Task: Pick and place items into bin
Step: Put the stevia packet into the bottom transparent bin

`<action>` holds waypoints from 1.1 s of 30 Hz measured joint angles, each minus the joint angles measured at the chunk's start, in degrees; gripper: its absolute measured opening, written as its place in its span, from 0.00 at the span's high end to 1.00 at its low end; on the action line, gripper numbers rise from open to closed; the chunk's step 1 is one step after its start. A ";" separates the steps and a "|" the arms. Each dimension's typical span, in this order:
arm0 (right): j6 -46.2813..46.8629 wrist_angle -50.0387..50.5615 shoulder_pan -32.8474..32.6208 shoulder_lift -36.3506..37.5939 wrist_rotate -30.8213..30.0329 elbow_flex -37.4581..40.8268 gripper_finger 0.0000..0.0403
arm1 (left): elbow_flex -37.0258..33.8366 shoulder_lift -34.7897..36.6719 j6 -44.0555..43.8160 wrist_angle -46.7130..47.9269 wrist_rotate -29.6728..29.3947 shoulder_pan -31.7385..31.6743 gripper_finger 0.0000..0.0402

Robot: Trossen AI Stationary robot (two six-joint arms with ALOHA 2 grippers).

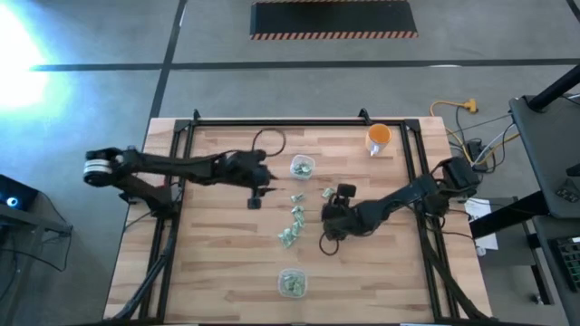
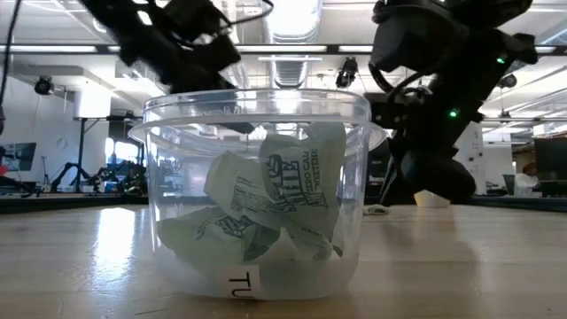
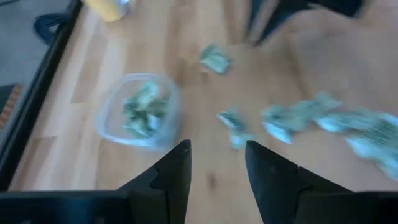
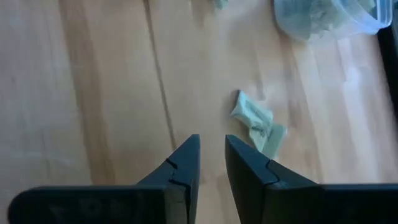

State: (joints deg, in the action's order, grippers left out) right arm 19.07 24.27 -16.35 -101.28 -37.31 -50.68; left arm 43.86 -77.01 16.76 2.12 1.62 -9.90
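A clear plastic tub (image 2: 257, 221) stands closest to the table-level camera, on the near edge of the wooden bench (image 1: 217, 263), holding several crumpled pale green-and-white wrapped pieces (image 2: 275, 208). From overhead this tub (image 1: 292, 283) sits near the bench's front edge, centred between the two arms.

Farther in, a loose string of wrapped pieces (image 1: 294, 217) lies across the middle of the bench, running from a small clump (image 1: 287, 238) up toward a single piece (image 1: 327, 193) just beside the right arm. The right claw (image 1: 333, 214) hovers low over the bench next to these, its fingers drawn to a narrow gap with nothing between them; its wrist camera shows one crinkled piece (image 4: 255, 121) lying on the wood just ahead of the fingertips (image 4: 186, 152), apart from them.

The left claw (image 1: 258, 188) reaches in from the left side, its fingers (image 3: 177, 168) set moderately apart and empty above the wood, with scattered pieces (image 3: 311, 118) ahead of it.

Beyond the string stands a second clear tub (image 1: 302, 167), also holding wrapped pieces. An orange cup (image 1: 378, 138) sits near the bench's far right corner.
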 joint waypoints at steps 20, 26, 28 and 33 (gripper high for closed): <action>-5.93 -16.32 12.15 15.37 10.88 12.22 0.44 | -12.40 33.24 -5.85 9.58 0.19 5.98 0.66; -6.30 -18.87 14.61 14.54 14.87 14.65 0.41 | -12.80 37.93 -7.19 12.38 0.20 7.18 0.66; -6.28 -19.27 15.06 14.44 14.87 14.67 0.41 | -13.45 38.82 -7.20 12.19 0.19 7.34 0.66; -6.36 -20.01 15.28 14.01 14.90 14.65 0.42 | -14.78 39.36 -6.98 11.98 0.18 7.33 0.66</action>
State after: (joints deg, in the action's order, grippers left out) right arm 12.71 4.26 -1.06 -87.27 -22.41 -36.03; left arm 29.08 -37.65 9.78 14.11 1.80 -2.57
